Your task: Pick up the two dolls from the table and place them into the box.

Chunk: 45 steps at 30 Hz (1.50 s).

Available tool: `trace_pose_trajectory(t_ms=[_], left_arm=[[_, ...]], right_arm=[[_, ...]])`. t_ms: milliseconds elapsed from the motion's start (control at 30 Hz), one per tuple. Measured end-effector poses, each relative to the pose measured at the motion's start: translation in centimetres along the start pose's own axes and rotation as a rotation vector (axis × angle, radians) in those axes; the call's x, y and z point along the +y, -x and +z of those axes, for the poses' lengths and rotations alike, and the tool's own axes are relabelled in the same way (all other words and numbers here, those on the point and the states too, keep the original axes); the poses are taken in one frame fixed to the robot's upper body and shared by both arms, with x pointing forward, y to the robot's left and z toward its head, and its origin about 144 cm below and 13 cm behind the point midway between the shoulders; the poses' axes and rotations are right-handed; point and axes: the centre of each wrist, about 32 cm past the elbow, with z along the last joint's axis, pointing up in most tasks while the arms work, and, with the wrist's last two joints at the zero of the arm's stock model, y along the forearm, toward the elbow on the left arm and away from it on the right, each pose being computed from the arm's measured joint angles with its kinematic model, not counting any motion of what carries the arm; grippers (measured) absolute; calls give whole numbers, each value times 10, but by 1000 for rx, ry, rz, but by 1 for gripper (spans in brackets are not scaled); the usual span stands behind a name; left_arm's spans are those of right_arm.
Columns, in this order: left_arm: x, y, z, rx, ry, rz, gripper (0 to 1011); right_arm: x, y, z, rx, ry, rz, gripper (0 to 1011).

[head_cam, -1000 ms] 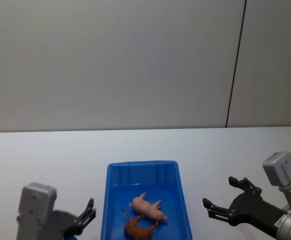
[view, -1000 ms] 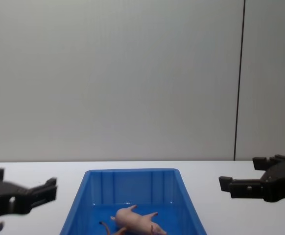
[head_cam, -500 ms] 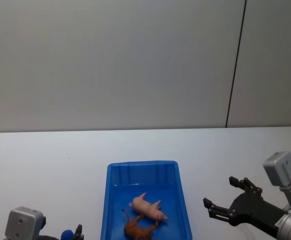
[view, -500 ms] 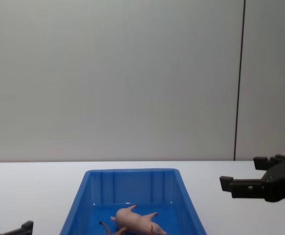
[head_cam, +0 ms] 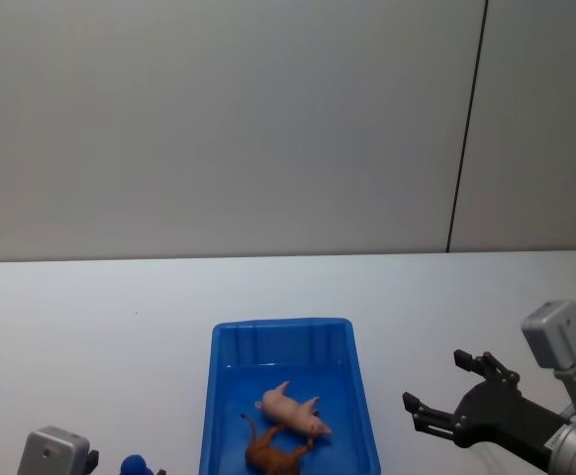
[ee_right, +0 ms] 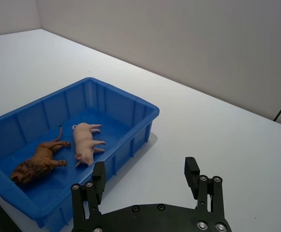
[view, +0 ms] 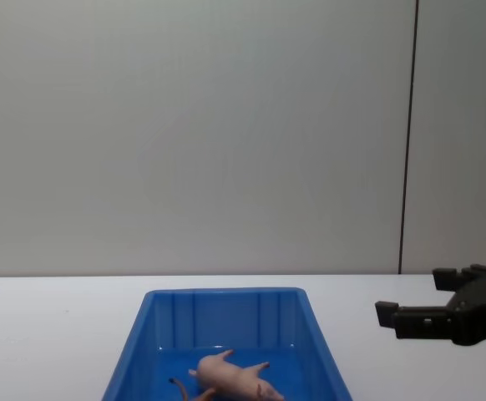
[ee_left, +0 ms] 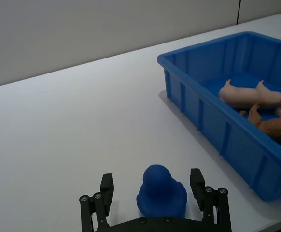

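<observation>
**Both dolls inside the blue bin**

On the flat white table (head_cam: 90, 327) stands the open bright blue plastic box (head_cam: 212, 396) with ribbed inner walls. Inside it lie the pale pink pig doll (head_cam: 293, 408) and, just beside it, the reddish-brown maned animal doll (head_cam: 273, 455), both on their sides. Right of the box, the black right gripper (head_cam: 446, 396) hovers with jaws wide, holding nothing. The left gripper (ee_left: 152, 193) is wide open around a small dark blue rounded figure (ee_left: 161, 192) beside the box.
</observation>
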Motion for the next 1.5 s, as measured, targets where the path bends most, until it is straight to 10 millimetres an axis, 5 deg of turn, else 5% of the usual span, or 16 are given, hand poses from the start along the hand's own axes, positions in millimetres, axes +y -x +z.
trace_pose_trajectory(t_ms=[300, 733, 1500], left_arm=[[-6, -6, -9, -10, -37, -19, 940], [-12, -13, -9, -39, -41, -33, 577], [-46, 1, 53, -153, 199, -142, 426]], right_arm=[[0, 0, 0, 0, 0, 0, 1001], [0, 0, 0, 0, 0, 0, 1001], [0, 0, 0, 0, 0, 0, 1001]])
